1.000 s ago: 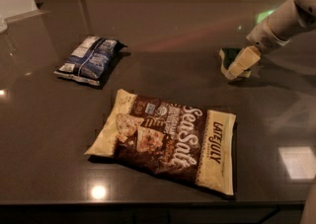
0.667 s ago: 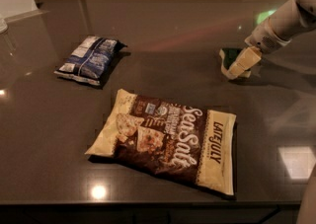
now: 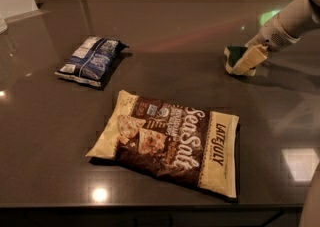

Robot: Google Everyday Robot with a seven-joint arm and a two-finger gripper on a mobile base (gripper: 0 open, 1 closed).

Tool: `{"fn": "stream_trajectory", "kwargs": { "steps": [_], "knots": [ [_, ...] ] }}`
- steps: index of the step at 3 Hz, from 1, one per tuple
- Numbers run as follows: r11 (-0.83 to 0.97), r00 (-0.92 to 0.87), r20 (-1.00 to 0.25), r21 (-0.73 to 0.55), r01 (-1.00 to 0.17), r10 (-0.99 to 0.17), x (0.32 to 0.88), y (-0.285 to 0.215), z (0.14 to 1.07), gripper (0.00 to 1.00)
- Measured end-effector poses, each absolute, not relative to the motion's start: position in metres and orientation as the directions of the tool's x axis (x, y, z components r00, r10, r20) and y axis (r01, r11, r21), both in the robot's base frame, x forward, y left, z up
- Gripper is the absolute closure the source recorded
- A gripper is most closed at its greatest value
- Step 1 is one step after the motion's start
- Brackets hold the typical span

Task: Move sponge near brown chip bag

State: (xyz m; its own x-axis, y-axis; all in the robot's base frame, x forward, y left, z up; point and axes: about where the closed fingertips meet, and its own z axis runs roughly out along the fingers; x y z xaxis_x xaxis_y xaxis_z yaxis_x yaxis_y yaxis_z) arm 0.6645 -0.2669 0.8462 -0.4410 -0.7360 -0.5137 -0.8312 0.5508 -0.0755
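Observation:
The sponge [image 3: 232,55], with a dark green top and a pale yellow body, lies on the dark table at the right, far side. My gripper [image 3: 245,63] comes down from the upper right on its white arm [image 3: 292,21] and sits right on the sponge, covering its right half. The brown chip bag [image 3: 172,141], dark brown with cream ends and "Sea Salt" lettering, lies flat near the table's front, to the left of and nearer than the sponge, with a wide gap between them.
A smaller dark blue and white bag [image 3: 90,60] lies at the left, far side. The dark glossy table [image 3: 165,36] has its front edge just below the brown bag. A pale wall runs along the back.

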Motion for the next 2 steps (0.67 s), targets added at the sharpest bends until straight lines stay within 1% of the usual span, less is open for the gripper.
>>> {"fn": "stream_trajectory", "kwargs": {
  "steps": [1, 2],
  "knots": [
    [0.552, -0.441, -0.519, -0.074, -0.830, -0.732, 0.656, -0.261, 0.858, 0.90],
    [0.530, -0.429, -0.517, -0.058, -0.846, -0.741, 0.639, -0.234, 0.873, 1.00]
  ]
}}
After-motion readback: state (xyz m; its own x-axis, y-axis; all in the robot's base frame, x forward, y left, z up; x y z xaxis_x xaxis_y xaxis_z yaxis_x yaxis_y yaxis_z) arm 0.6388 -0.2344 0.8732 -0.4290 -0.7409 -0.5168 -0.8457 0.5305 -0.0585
